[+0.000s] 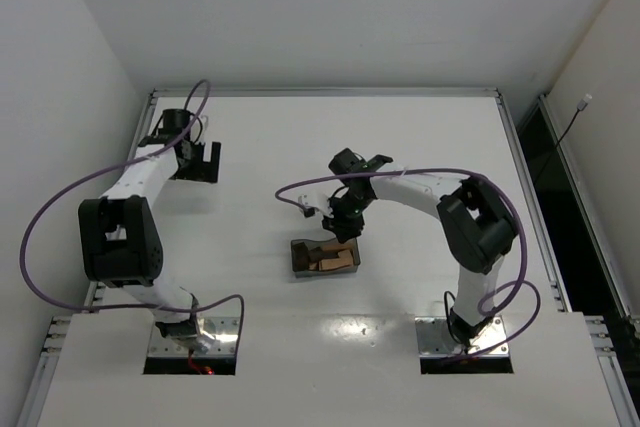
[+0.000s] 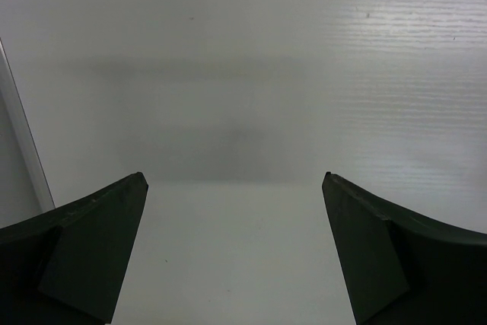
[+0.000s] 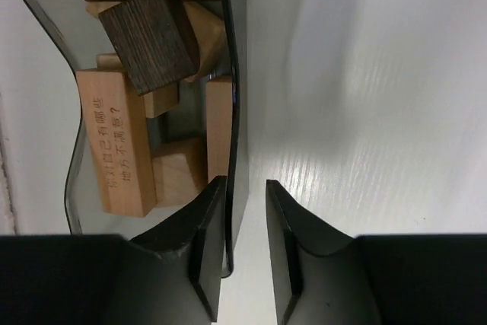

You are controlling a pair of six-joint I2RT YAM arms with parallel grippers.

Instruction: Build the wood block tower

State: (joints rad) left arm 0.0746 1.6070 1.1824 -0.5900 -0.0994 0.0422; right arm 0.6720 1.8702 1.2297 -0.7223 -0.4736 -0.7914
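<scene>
Several small wooden blocks lie loose in a dark translucent plastic bin (image 1: 296, 259) at mid-table. In the right wrist view I see a tan bar with engraved characters (image 3: 114, 142), a dark brown block (image 3: 148, 39) and a tan cube (image 3: 179, 169) inside the bin wall (image 3: 233, 74). My right gripper (image 3: 245, 182) straddles that wall, one finger inside and one outside. Its jaws are narrowly apart, with a gap on the outer side. It also shows in the top view (image 1: 345, 230). My left gripper (image 2: 236, 180) is wide open and empty over bare table at the far left (image 1: 205, 162).
The white table (image 1: 420, 147) has a raised metal rail along its back and side edges. Purple cables loop from both arms. The left gripper is near the table's left edge rail (image 2: 19, 135).
</scene>
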